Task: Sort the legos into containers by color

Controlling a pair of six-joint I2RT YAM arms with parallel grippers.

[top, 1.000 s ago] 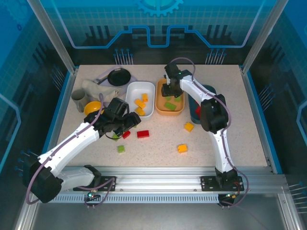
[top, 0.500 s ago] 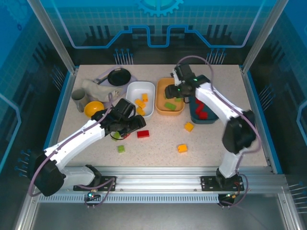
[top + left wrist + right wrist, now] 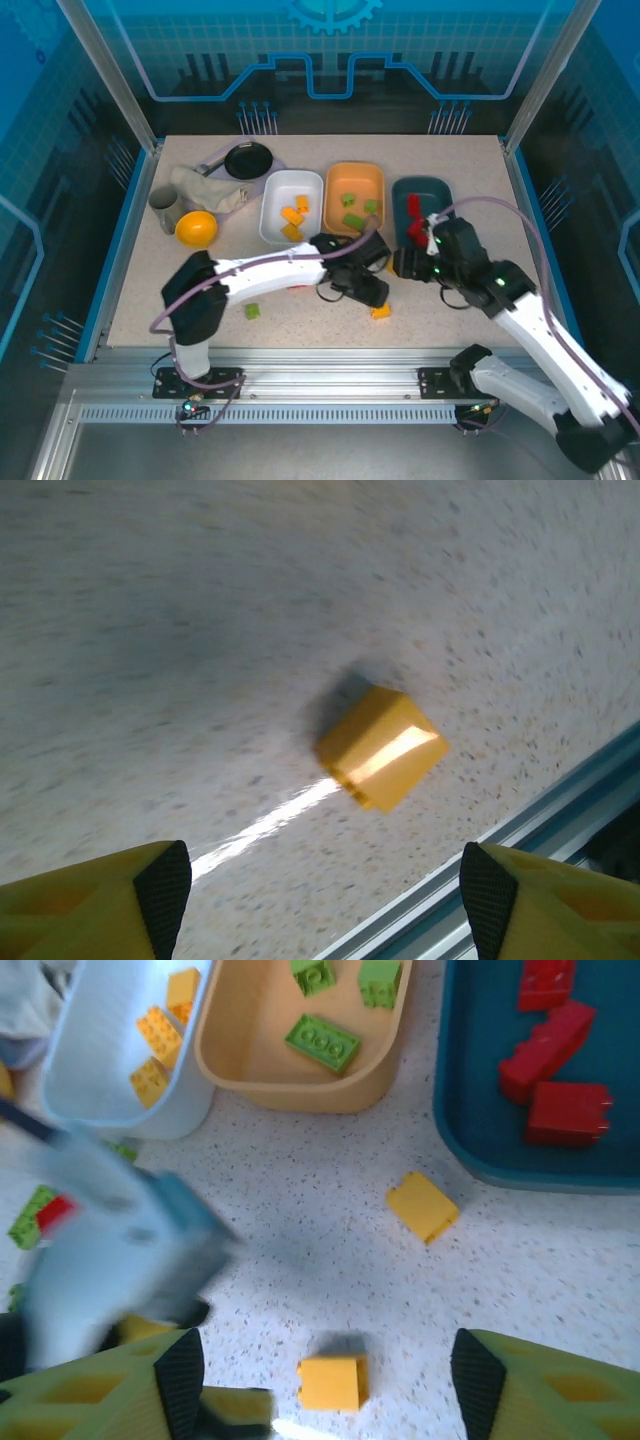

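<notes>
Left hand (image 3: 325,905) wide open, empty, above a yellow lego (image 3: 380,747)

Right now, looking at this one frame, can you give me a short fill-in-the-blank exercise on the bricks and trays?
The red bricks lie in the ___ tray.
The green bricks lie in the ___ tray.
The open left claw hovers over a loose ___ brick on the table.
Missing words: teal; orange; yellow.
</notes>
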